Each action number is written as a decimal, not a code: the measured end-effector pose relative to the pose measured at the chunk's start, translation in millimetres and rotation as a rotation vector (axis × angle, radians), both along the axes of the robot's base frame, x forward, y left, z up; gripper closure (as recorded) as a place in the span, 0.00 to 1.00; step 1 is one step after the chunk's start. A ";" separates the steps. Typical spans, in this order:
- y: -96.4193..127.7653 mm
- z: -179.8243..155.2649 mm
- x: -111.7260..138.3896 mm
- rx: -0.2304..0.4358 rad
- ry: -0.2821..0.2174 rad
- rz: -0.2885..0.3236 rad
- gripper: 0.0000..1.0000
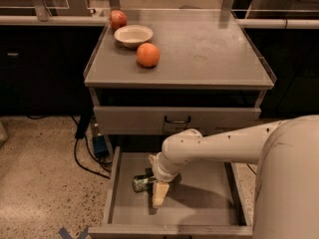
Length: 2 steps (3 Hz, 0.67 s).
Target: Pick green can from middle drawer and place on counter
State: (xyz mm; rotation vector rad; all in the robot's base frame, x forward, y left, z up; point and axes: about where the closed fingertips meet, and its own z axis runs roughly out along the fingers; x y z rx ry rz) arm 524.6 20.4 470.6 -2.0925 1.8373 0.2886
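While the green can (141, 183) is lying on its side towards the left of the open middle drawer (199, 205), the gripper (155, 189) is hanging low inside that drawer, right against the can's right end, whether clamped on it or not I cannot tell, and an orange (148, 55) is sitting on the counter (209, 54) above.

Matt grey metal counter (209, 49), matt grey metal middle drawer (199, 205), shiny metallic green can (141, 183), smooth cream gripper (159, 192) low in drawer beside can, smooth white arm shell (224, 146), speckled stone floor (40, 173)
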 end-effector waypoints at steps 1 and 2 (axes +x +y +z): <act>10.2 -9.7 7.9 0.003 0.011 0.027 0.00; 23.0 -23.8 21.3 0.002 0.022 0.056 0.00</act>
